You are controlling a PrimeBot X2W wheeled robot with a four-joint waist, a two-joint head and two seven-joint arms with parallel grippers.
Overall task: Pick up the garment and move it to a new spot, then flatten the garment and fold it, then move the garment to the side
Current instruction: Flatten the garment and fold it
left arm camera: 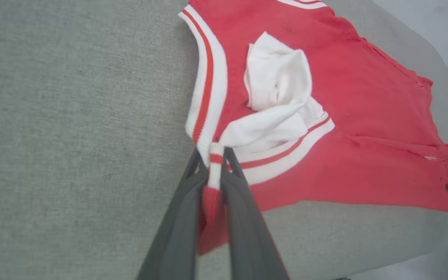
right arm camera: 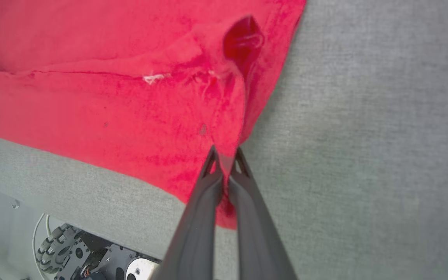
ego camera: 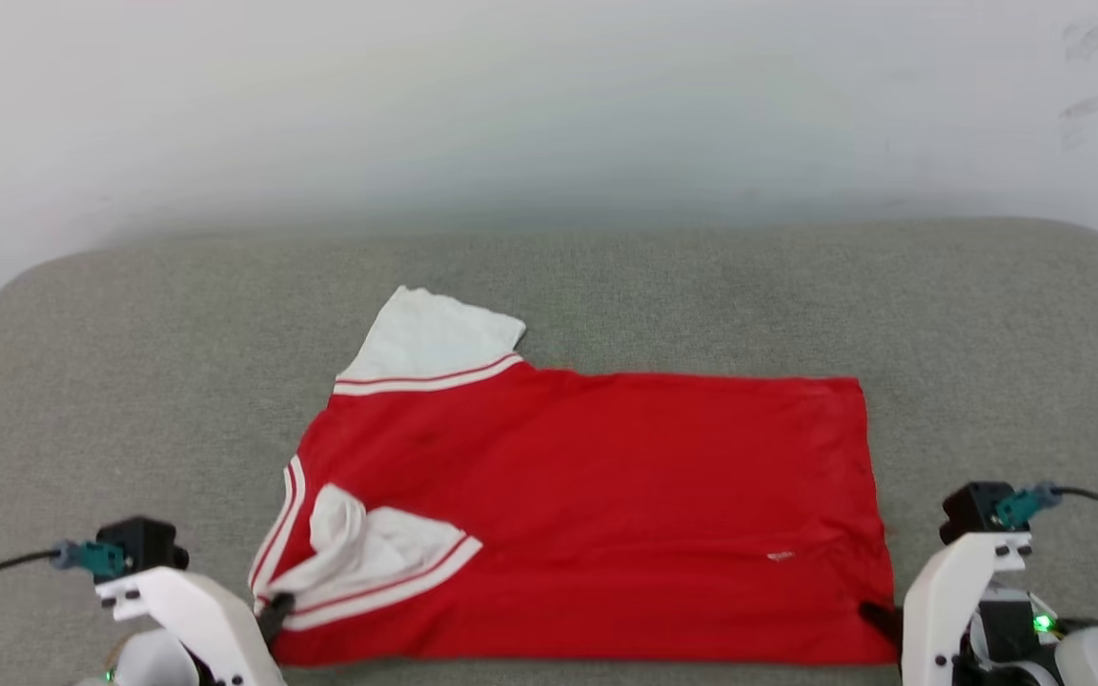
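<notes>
The garment (ego camera: 606,495) lies spread on the grey padded table (ego camera: 130,381), plain red face up. One white sleeve (ego camera: 430,335) sticks out at the back left; the other (ego camera: 368,548) is crumpled on the red body near the front left. My left gripper (ego camera: 274,610) is shut on the striped trim at the garment's near-left corner; in the left wrist view, cloth (left arm camera: 325,116) is pinched between the fingers of that gripper (left arm camera: 215,155). My right gripper (ego camera: 878,615) is shut on the near-right hem corner, with red cloth (right arm camera: 111,97) pulled up into a ridge ahead of it (right arm camera: 226,155).
Bare grey table surface (ego camera: 987,333) stretches right, left and behind the garment, up to a pale wall (ego camera: 549,114). The table's near edge runs just below the garment; beyond it, the right wrist view takes in the robot's wheeled base (right arm camera: 53,241).
</notes>
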